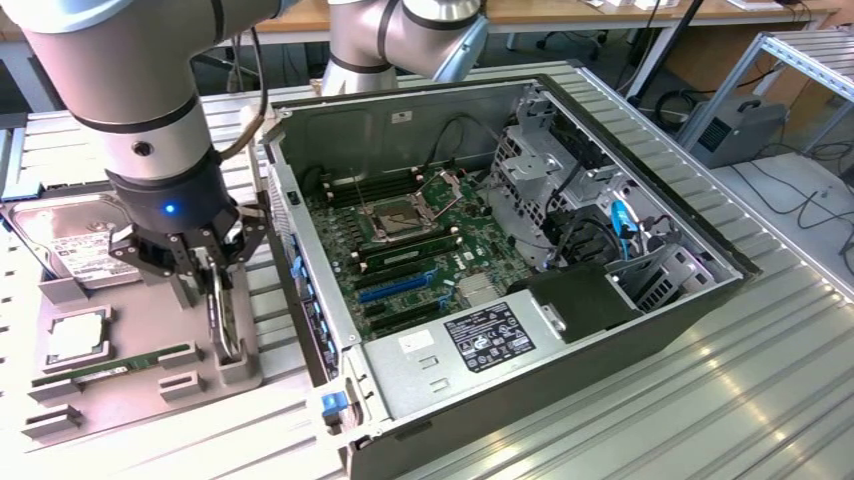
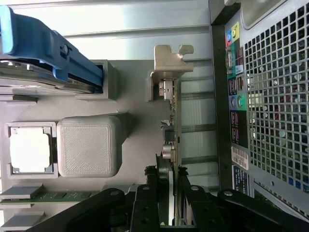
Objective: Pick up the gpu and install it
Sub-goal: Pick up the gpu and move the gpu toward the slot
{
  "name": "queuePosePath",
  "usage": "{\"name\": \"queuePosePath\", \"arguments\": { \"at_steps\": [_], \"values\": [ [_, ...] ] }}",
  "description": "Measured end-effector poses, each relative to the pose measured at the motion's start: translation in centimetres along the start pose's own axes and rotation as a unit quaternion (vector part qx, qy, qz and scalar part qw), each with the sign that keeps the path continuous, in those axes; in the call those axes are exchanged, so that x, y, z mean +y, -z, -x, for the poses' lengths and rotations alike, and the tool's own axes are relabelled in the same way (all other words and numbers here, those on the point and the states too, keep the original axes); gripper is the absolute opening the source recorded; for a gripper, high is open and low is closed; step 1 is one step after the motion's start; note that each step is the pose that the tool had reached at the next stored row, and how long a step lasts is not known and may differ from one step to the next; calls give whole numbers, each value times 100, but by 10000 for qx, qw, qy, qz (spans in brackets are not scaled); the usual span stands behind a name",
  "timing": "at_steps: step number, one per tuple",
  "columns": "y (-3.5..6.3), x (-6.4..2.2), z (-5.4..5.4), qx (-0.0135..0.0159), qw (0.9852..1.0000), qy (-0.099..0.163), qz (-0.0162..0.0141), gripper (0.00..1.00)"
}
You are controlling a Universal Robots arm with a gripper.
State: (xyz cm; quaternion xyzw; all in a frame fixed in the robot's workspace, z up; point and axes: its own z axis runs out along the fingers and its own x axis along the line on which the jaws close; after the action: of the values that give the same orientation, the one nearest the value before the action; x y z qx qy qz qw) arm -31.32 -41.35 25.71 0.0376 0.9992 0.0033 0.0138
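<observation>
The gpu (image 1: 227, 322) stands on edge in a slotted holder of the grey tray (image 1: 140, 305), at the exterior view's left beside the open computer case (image 1: 534, 385). In the wrist view the gpu (image 2: 174, 121) shows edge-on, with its silver bracket (image 2: 170, 60) at the far end. My gripper (image 1: 218, 290) comes down from above, and its black fingers (image 2: 145, 205) sit on both sides of the card, shut on it. The gripper (image 2: 169, 200) holds the card's near end. The motherboard (image 1: 414, 250) with its blue slot (image 1: 394, 290) lies exposed inside the case.
The tray also carries a hard drive (image 1: 67, 245), a CPU (image 1: 78, 338) and a RAM stick (image 1: 114, 368). The case's perforated rear panel (image 2: 270, 96) stands close beside the card. Drive cages and cables (image 1: 587, 220) fill the case's far side.
</observation>
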Motion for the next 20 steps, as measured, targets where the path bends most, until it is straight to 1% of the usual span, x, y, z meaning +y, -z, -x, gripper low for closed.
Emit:
{"name": "queuePosePath", "arguments": {
  "at_steps": [8, 20],
  "values": [
    [131, 1, 4, 0, 10000, 0, 0, 27],
    [191, 1, 5, 0, 10000, 0, 0, 27]
  ]
}}
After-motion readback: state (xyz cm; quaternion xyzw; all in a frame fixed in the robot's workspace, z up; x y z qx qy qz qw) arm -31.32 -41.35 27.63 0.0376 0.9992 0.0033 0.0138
